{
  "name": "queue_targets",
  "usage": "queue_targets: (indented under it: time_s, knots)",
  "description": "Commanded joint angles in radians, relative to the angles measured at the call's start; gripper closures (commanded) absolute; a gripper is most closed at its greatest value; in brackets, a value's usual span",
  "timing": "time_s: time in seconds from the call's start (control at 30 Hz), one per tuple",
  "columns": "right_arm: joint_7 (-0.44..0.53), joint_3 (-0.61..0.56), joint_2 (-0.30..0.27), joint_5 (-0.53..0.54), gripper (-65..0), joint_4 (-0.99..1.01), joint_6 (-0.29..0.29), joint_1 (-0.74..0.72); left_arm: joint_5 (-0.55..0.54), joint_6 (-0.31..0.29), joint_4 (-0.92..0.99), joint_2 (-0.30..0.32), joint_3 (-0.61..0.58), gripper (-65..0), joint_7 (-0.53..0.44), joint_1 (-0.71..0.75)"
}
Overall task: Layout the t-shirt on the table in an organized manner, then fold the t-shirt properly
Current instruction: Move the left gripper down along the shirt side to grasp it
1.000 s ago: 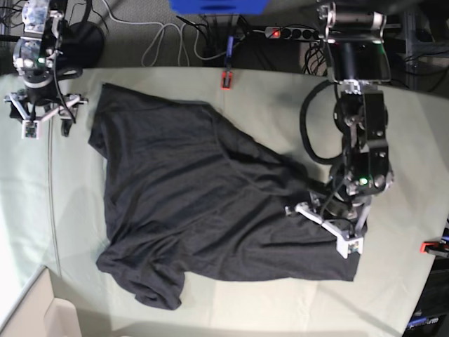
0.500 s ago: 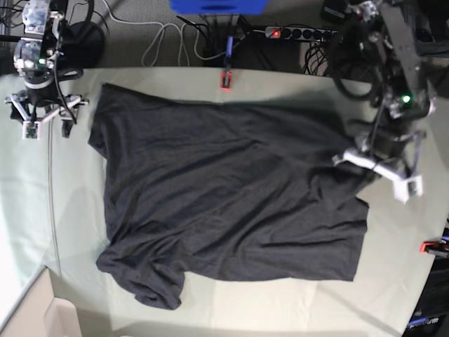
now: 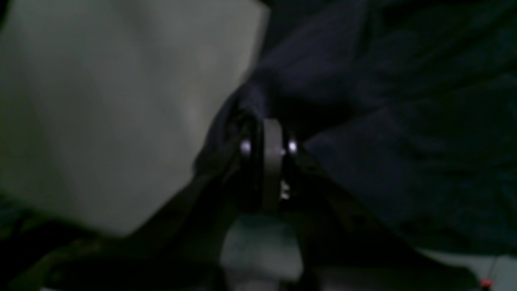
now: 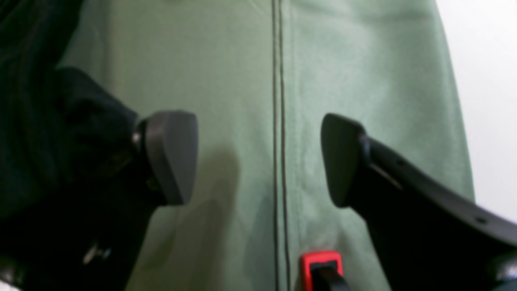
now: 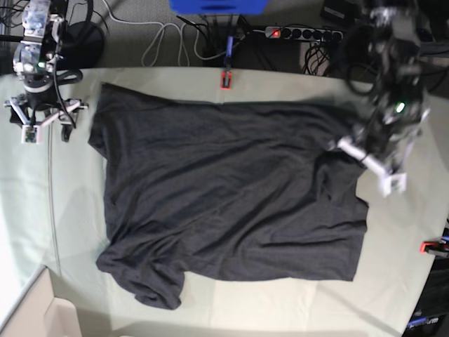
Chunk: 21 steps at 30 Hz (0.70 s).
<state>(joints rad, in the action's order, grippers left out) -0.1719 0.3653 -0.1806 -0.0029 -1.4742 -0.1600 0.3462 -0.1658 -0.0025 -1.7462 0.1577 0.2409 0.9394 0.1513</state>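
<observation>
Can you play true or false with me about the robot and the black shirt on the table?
1. The t-shirt lies on the table. True.
2. The right gripper is squeezing the shirt. False: its jaws stand open over bare table cloth.
3. The left gripper is pinched shut on shirt fabric. True.
4. The shirt is folded into a neat square. False: it is spread out, with a bunched sleeve.
5. A red clamp sits at the table's far edge. True.
</observation>
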Motion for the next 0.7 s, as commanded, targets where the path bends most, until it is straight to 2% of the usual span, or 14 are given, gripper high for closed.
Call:
queue_targets:
  time_s: [0.0, 0.2, 0.3, 0.47, 0.53, 0.67]
  knots:
    - [0.022, 0.005, -0.012, 0.004, -48.6, -0.015, 0.003, -0.003, 0.002, 0.005, 0.021, 0.0, -0.019, -1.0, -0.016, -0.051]
    - [0.022, 0.005, -0.01, 0.004, -48.6, -0.015, 0.003, 0.003, 0.002, 0.006, 0.234, -0.051, -0.127, -2.8, -0.016, -0.259]
    - [0.022, 0.007, -0.01, 0.004, -48.6, -0.019, 0.003, 0.006, 0.002, 0.006, 0.271, -0.057, -0.183, -12.9, -0.015, -0.298]
    - [0.022, 0.007, -0.009, 0.004, -48.6, -0.019, 0.003, 0.006, -0.002, 0.006, 0.233, -0.062, -0.214, -41.6, -0.016, -0.279]
    - [0.022, 0.007, -0.007, 0.004, -48.6, -0.019, 0.003, 0.007, -0.004, 0.006, 0.165, -0.056, -0.213, -45.5, -0.018, -0.246]
    - [0.022, 0.007, -0.004, 0.004, -48.6, -0.019, 0.003, 0.007, 0.001, 0.006, -0.053, -0.054, -0.166, -45.5, -0.016, -0.14]
